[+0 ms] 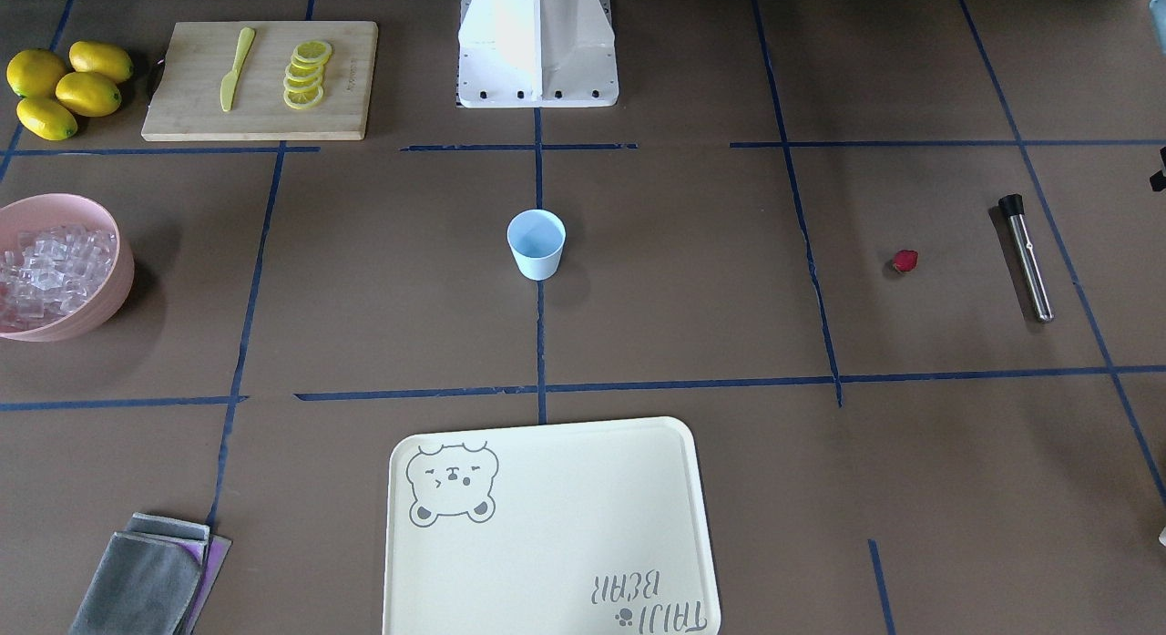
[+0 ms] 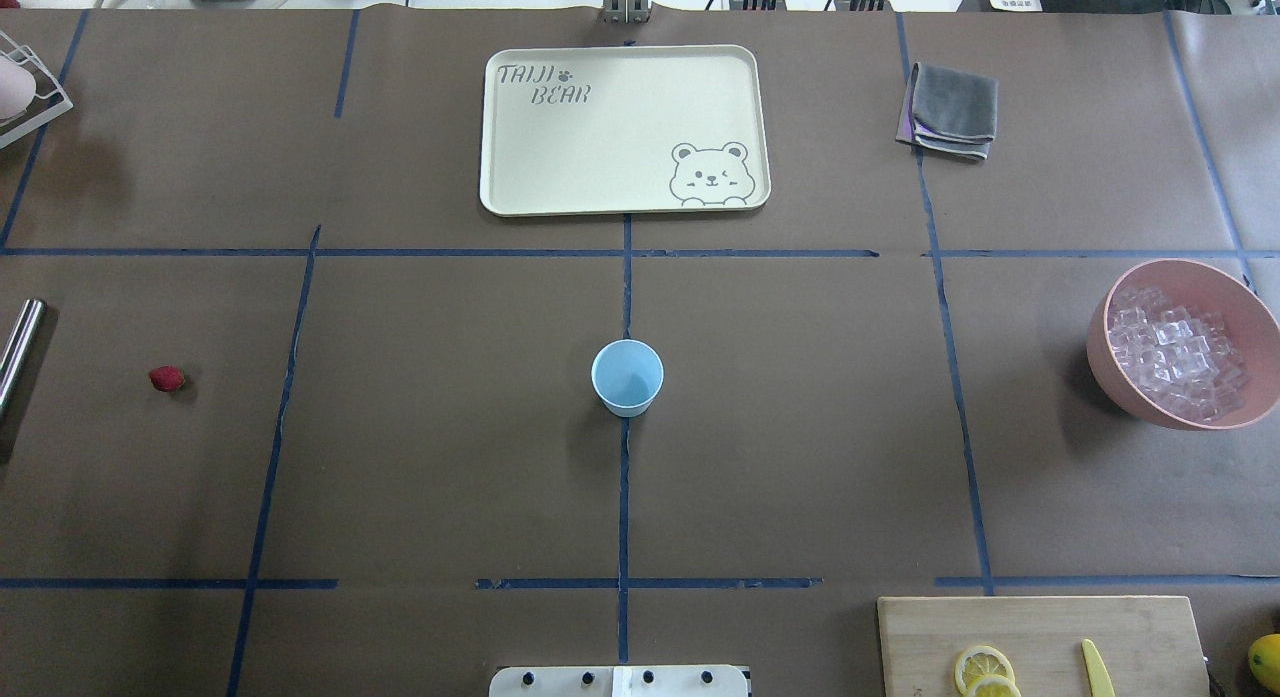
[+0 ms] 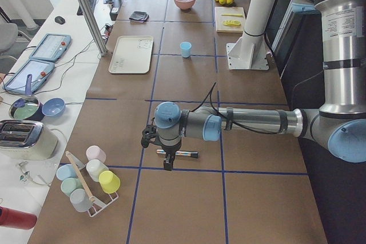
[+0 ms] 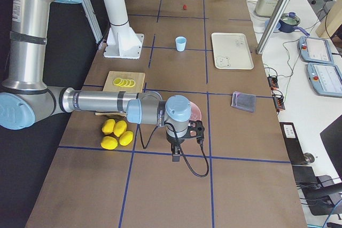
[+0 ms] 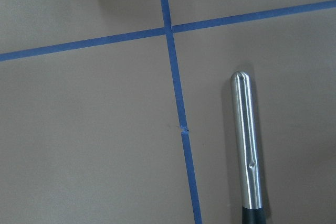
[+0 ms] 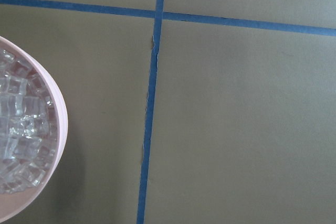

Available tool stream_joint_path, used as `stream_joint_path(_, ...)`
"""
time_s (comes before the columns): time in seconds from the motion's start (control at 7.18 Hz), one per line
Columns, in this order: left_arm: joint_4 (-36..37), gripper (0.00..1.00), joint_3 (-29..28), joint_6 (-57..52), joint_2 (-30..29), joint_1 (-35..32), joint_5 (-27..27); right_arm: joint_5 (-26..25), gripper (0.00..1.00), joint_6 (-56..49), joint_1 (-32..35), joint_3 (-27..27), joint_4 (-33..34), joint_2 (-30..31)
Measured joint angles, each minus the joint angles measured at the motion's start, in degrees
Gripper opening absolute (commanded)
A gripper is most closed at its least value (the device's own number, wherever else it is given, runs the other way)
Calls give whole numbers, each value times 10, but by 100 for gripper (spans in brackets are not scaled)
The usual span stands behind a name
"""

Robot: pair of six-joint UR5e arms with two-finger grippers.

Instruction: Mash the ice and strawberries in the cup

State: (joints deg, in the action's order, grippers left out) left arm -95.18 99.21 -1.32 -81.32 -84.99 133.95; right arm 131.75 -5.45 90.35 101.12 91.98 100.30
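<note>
**loading the empty cup before any mashing**

on the robot's far left, the left gripper [image 3: 166, 166] is hanging above the slim steel muddler with a black end [image 5: 245, 145], which is lying flat on the brown paper-covered table [image 2: 430, 457]. this gripper's fingers are spread. a little inboard, the small red strawberry [image 2: 166, 379] is lying alone, near the muddler but apart from it. at the centre, the small light blue plastic cup [image 2: 627, 377] is standing upright on a tape line and looking empty. on the far right, the small clear ice cubes [image 2: 1175, 352] are sitting heaped in the large pink bowl [image 2: 1125, 392]. the right gripper [image 4: 175, 157] is hovering just beside the bowl, and again its fingers are spread.

judging from this, filling is coming first and mashing later. the strawberry is probably asking for a low, centred, gentle pinch, as it is looking soft and apt to roll. the cubes are likely slippery, so squeezing one squarely is seeming safer than scooping. both should be let go low over the cup's mouth. the cup is looking light, so steadying it while pressing straight down is seeming wise.
</note>
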Motion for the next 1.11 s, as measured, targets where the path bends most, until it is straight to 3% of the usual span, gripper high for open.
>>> stream_joint_path(0.56, 1, 100, -1, 1, 0, 0, 0, 2, 99, 9, -4, 15, -3, -29)
stream_joint_path(1.11, 1, 100, 0, 1, 0, 0, 1, 62, 99, 64, -73, 25, -30, -85)
